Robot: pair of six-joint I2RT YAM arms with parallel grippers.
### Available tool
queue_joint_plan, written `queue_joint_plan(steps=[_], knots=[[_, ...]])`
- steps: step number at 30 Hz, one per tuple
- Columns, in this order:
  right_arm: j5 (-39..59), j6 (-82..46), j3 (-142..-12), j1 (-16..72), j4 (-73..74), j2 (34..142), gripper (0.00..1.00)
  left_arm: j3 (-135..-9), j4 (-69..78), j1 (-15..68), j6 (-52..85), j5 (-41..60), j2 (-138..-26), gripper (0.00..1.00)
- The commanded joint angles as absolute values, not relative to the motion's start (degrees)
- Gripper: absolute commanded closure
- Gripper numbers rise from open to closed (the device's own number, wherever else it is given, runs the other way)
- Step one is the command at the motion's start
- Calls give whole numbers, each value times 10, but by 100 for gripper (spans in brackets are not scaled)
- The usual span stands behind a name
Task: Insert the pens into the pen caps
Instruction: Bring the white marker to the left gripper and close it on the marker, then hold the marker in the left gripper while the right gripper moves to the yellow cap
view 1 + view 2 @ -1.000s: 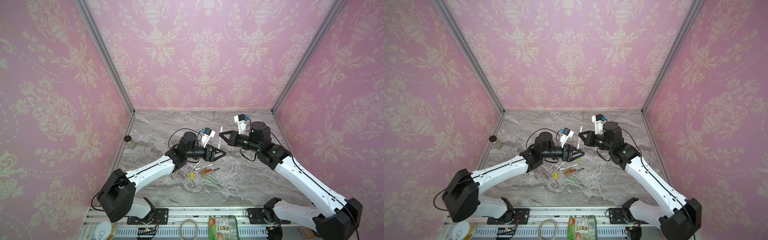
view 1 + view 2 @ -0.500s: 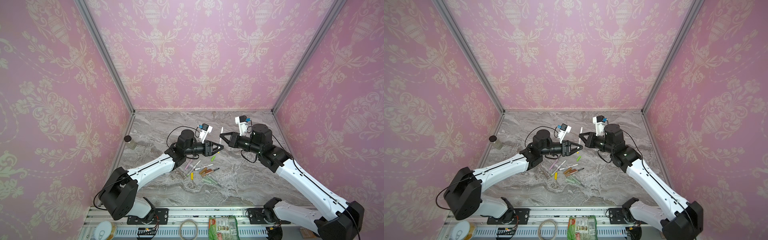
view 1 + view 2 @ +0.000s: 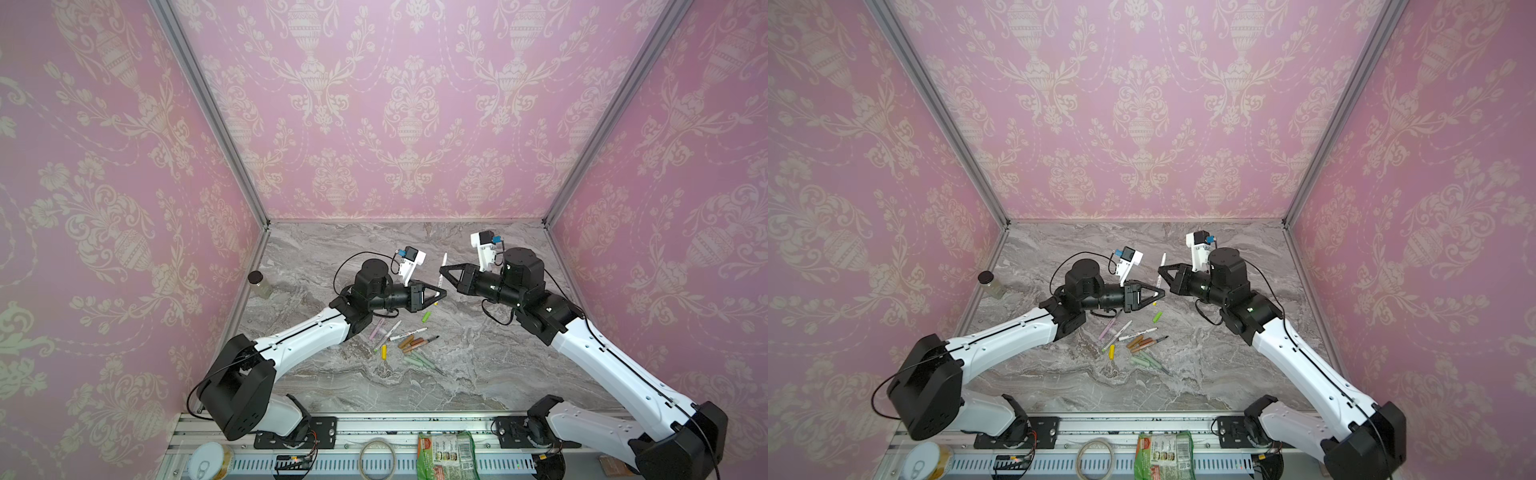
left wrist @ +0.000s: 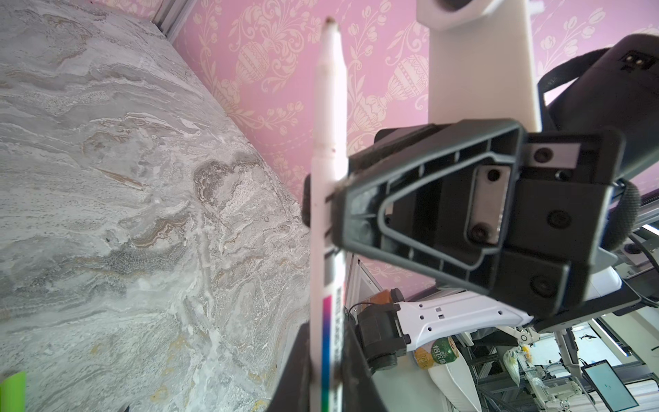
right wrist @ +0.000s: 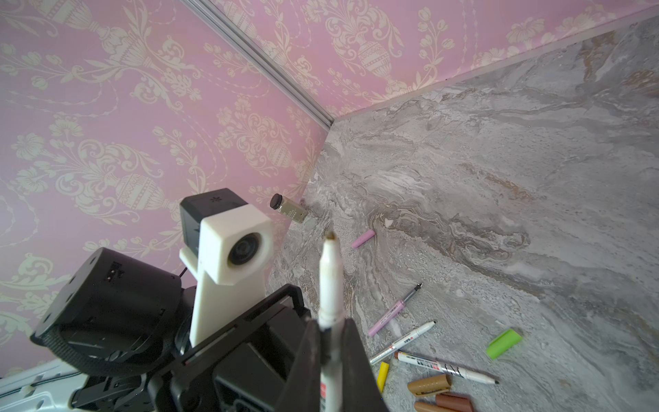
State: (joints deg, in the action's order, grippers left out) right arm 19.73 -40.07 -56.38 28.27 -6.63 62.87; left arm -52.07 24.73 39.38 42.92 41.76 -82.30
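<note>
Left wrist: left hand (image 4: 325,360) around pen (image 4: 330,107)

I work over a grey marbled surface (image 3: 478,374), boxed in by pink walls (image 3: 407,124) papered with cream urns and garlands and joined at silver corner posts (image 3: 208,108). A small glass jar (image 3: 259,284) with a black lid sits at the foot of my left wall. Along the near rail, off the surface, lie a ring-pull can (image 3: 210,461), a pale loop (image 3: 377,457) and a green snack packet (image 3: 446,455).
</note>
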Motion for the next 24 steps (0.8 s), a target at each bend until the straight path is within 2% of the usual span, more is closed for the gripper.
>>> queue_joint_plan(steps=[1, 4, 7, 11, 14, 17, 20, 24], knots=[[205, -378, -573, 287, -69, 628, 90, -520, 207, 373, 402, 373, -796, 90], [205, -374, -584, 288, -83, 633, 58, -496, 189, 358, 385, 329, -769, 90], [189, -363, -607, 300, -120, 641, 38, -465, 146, 337, 348, 274, -723, 91], [91, -364, -646, 344, -237, 675, 36, -458, -41, 321, 244, 113, -634, 93], [55, -393, -650, 374, -294, 720, 39, -456, -167, 318, 196, -48, -567, 93], [31, -402, -645, 423, -313, 766, 40, -449, -244, 311, 177, -155, -507, 93], [24, -406, -658, 469, -325, 819, 42, -441, -289, 305, 175, -199, -455, 93], [35, -410, -699, 525, -328, 902, 49, -429, -320, 302, 187, -200, -406, 93]])
